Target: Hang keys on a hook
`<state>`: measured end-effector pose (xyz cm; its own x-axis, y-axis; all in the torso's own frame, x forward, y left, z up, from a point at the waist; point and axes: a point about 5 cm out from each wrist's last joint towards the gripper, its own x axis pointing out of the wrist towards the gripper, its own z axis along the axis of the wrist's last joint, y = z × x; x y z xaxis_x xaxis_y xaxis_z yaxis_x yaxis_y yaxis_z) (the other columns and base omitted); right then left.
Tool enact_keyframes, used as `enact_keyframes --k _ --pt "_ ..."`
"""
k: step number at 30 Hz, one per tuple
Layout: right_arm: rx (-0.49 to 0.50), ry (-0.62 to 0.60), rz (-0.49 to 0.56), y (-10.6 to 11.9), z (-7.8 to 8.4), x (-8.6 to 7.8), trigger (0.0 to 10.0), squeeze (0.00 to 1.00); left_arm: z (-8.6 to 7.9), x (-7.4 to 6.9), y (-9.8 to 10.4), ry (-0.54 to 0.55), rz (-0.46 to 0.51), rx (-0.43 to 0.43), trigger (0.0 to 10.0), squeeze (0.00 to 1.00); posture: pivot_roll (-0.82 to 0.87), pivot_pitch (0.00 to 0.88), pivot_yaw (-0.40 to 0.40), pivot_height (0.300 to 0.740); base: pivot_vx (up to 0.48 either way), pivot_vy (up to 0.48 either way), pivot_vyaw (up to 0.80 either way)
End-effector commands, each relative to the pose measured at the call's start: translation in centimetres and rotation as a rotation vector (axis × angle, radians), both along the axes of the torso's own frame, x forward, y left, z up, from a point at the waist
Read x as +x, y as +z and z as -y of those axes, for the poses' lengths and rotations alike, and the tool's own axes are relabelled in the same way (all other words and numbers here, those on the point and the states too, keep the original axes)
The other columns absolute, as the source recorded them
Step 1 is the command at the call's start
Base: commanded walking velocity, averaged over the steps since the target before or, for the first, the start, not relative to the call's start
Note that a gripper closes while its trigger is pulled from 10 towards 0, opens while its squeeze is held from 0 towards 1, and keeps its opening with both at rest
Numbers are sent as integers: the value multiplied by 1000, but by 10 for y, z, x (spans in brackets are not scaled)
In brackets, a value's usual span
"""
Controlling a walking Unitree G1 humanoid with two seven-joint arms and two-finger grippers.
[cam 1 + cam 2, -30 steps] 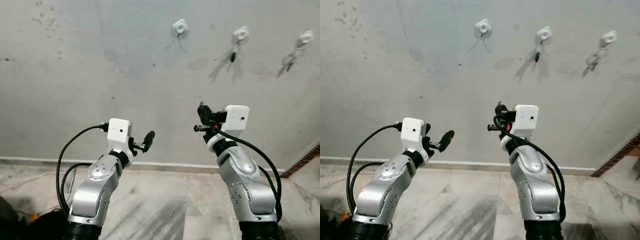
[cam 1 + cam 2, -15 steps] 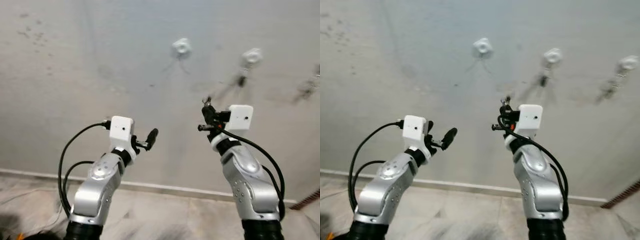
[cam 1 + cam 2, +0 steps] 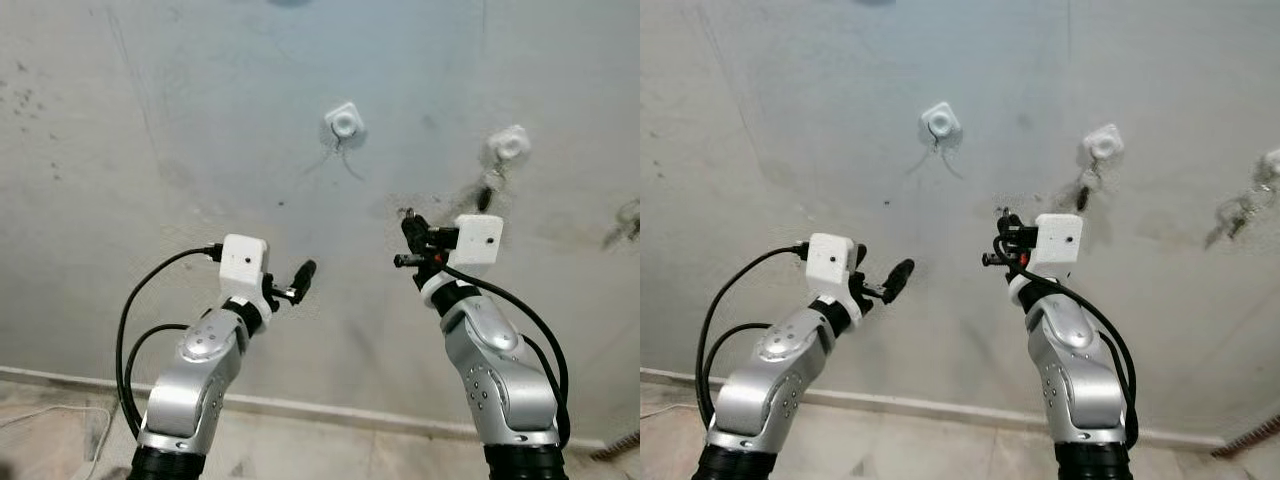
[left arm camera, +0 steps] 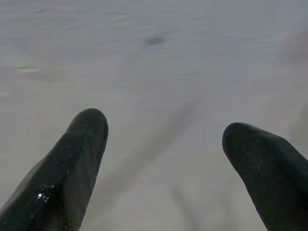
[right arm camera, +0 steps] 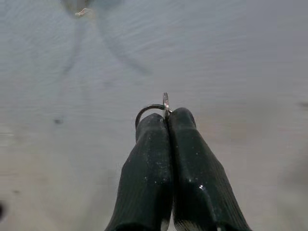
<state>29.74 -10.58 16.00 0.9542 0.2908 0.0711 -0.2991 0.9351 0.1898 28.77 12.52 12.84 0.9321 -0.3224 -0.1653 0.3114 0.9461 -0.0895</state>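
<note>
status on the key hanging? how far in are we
Done: the right claw is shut on a thin metal key ring, which pokes out above its tips. In hand: that arm is raised toward the grey wall, below the bare white wall hook. Left: lift the ring onto that hook and release. The white hook to its right already carries keys. The left claw is open, holding nothing.
</note>
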Motion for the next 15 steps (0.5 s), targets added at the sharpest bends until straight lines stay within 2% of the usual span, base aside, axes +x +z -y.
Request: enact_keyframes --k 1,6,12,15 --pt "-17 -29 13 1 10 0 10000 0 4 -2 4 -17 12 2 10000 0 169 0 -58 740 0 0 0" --pt "-19 -28 8 -1 11 0 10000 0 -3 -5 1 -6 2 23 10000 0 175 0 -58 740 0 0 0" --pt "-27 -12 14 -2 9 -1 10000 0 -3 -5 0 1 7 30 10000 0 177 0 -58 740 0 0 0" --pt "-25 9 32 2 7 -3 10000 0 -8 -9 -1 17 37 93 10000 0 176 0 -55 740 0 0 0"
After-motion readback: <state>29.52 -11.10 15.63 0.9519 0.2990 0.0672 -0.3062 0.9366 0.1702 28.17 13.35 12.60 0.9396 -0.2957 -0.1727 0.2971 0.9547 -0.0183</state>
